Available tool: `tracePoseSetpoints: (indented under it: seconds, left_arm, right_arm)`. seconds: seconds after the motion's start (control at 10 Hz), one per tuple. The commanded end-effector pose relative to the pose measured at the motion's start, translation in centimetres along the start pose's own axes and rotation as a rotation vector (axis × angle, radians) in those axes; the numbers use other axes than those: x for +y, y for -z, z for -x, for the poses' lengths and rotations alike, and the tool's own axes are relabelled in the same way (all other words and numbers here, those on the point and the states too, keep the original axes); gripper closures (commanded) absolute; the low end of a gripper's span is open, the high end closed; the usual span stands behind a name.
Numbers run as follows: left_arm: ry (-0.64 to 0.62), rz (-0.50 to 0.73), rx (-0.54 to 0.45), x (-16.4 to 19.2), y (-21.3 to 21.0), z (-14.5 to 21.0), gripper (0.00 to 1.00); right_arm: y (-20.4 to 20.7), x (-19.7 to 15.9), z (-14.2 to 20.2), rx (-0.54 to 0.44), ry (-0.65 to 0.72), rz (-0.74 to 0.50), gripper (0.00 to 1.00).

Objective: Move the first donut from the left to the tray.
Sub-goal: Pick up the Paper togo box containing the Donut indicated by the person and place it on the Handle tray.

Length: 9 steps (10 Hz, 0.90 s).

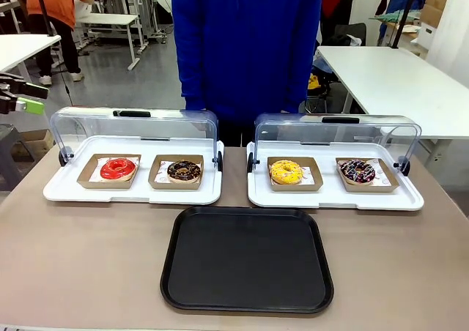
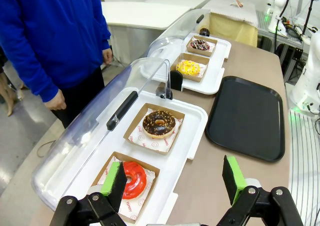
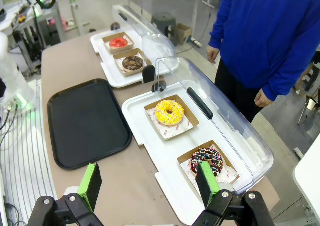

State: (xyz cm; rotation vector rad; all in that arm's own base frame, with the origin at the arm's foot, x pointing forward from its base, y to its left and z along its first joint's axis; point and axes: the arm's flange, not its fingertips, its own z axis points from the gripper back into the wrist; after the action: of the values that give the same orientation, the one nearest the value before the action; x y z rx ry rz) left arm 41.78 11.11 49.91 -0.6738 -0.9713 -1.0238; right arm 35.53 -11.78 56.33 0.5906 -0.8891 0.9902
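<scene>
Donut (image 1: 118, 168), red-iced, in its cardboard tray (image 1: 86, 179); left gripper (image 2: 173, 167) and right gripper (image 3: 148, 169) released.

Lower left: red donut (image 2: 137, 178) partly hidden behind a pad (image 2: 111, 180) of the left gripper (image 2: 175, 178); liner (image 2: 131, 204) print unreadable.

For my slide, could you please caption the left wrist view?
Open left claw hovers near glossy red-iced ring donut in its brown cardboard tray, flat black plastic tray alongside.

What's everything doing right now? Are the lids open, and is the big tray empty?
Red donut: in its cardboard tray, untouched.
Black tray: empty.
Left lid: flipped open.
Right lid: flipped open.
Left gripper: open, empty.
Right gripper: open, empty.
</scene>
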Motion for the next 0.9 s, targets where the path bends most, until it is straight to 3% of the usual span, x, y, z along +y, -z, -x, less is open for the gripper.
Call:
tracePoseSetpoints:
  seconds: [0.0, 0.8]
  left_arm:
    - [0.004, 0.006, -0.007, 0.04, 0.00, -0.03, 0.00]
    - [0.004, 0.006, -0.007, 0.04, 0.00, -0.03, 0.00]
  right_arm:
    - [0.08, -0.23, -0.14, -0.022, -0.025, -0.001, 0.00]
    - [0.08, -0.23, -0.14, -0.022, -0.025, -0.001, 0.00]
